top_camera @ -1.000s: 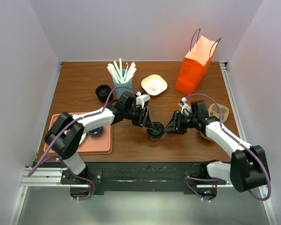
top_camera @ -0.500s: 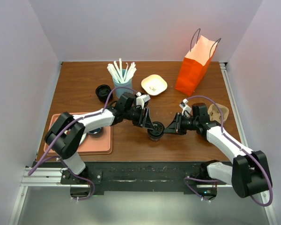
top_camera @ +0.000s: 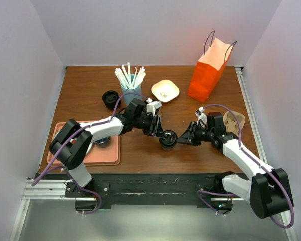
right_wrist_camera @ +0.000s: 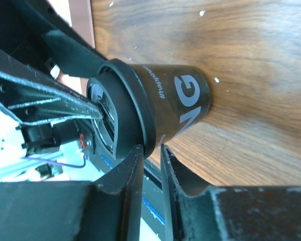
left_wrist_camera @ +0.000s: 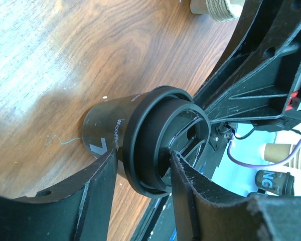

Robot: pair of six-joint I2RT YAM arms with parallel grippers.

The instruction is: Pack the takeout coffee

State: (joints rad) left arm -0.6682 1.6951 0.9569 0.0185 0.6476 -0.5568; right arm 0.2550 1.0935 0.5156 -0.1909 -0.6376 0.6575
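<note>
The takeout coffee (top_camera: 166, 142), a black cup with a round black lid, stands upright on the wooden table (top_camera: 85, 90) between my two arms. My left gripper (top_camera: 162, 134) reaches it from the upper left. In the left wrist view (left_wrist_camera: 143, 154) its fingers bracket the near part of the lid: one lies outside the rim, the other on the lid's top. The cup's body (left_wrist_camera: 108, 128) shows beyond. My right gripper (top_camera: 182, 138) comes from the right, its fingers almost together. In the right wrist view (right_wrist_camera: 150, 148) its tips rest against the lid's rim on the cup's side (right_wrist_camera: 183, 95).
An orange paper bag (top_camera: 209, 70) stands open at the back right. A light blue tumbler of white straws (top_camera: 130, 84), a small cream dish (top_camera: 165, 91) and a black round thing (top_camera: 110, 98) stand behind. A pink tray (top_camera: 75, 131) lies left, a brown cardboard holder (top_camera: 237, 120) right.
The right arm has drawn a little back and to the right, its elbow swinging outward; its tips stay by the cup. The cup and the left gripper have hardly moved.
</note>
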